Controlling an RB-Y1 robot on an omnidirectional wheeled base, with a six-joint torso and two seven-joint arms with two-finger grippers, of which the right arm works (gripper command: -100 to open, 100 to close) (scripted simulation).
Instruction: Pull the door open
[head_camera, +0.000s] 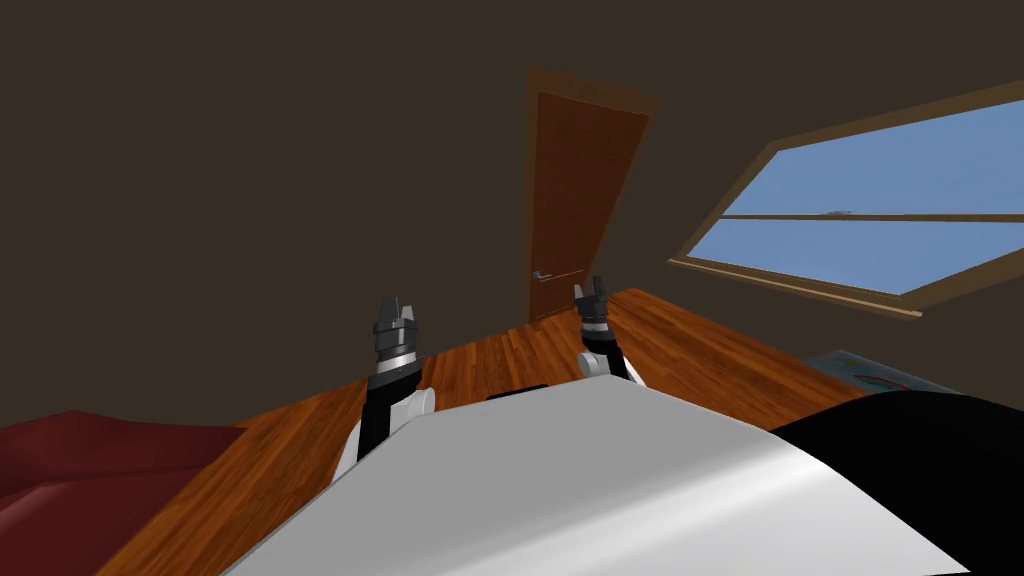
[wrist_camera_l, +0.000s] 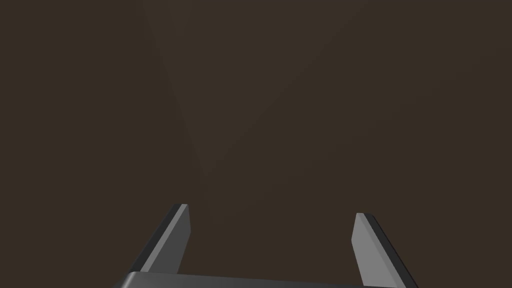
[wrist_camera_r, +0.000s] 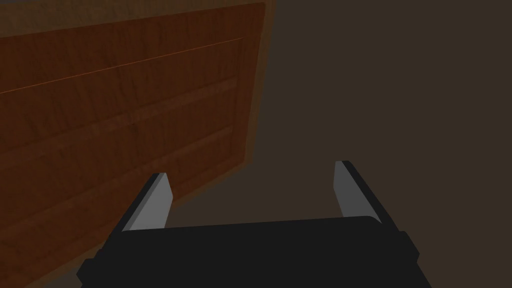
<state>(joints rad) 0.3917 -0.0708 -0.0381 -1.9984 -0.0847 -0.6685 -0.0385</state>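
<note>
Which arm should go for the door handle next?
Right, I'd judge. The right gripper, open, lines up nearer the handle in the head view, and its wrist view faces the door. The left gripper, open too, faces bare wall.

Place: a room in a home.
Door: brown panelled door (head_camera: 575, 200) with a lever handle (head_camera: 541, 274), set in a dark brown wall (head_camera: 250, 150).
Window: wood-framed window (head_camera: 860, 220) right of the door, showing blue sky.
Floor: wood planks (head_camera: 500, 355) before the door.
Furnishing: dark red cushioned piece (head_camera: 90, 460) well left of the door.
</note>
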